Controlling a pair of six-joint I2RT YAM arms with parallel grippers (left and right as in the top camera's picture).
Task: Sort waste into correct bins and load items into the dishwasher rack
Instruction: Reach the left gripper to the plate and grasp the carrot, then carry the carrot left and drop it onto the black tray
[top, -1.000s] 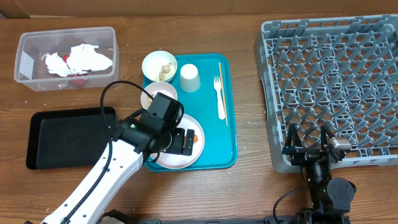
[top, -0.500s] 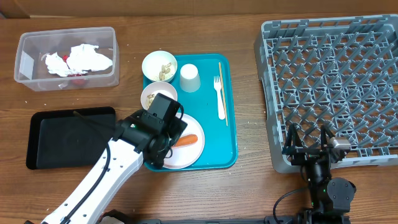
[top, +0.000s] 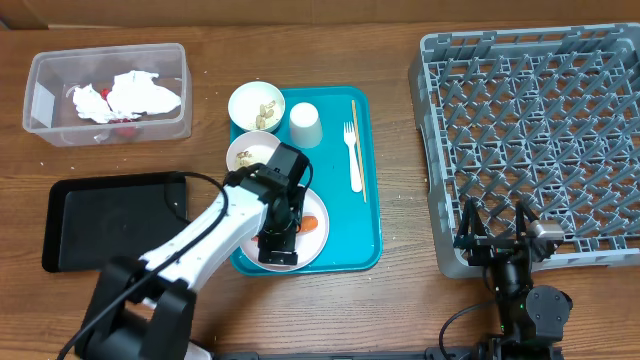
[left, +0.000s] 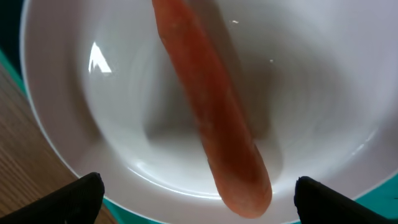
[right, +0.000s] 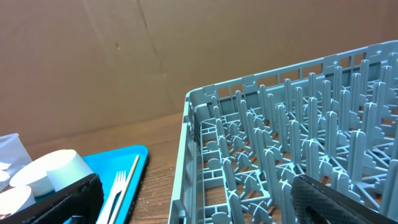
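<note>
Nothing sits in your rack (top: 540, 120) yet, and the carrot (left: 211, 118) lies unbinned on the plate (left: 112, 112); left jaws hang apart astride it, right jaws apart, idle by the rack.

Looks like a robot lab bench staged as a dish-clearing station: bare wooden table (top: 400, 300), plain cardboard backdrop (right: 124, 56), grey dishwasher rack (top: 540, 130), teal serving tray (top: 350, 232), black tray (top: 110, 225) and clear tub (top: 40, 68).

Orange carrot (left: 211, 112), white plate (left: 112, 106), teal tray (top: 345, 225)
</note>
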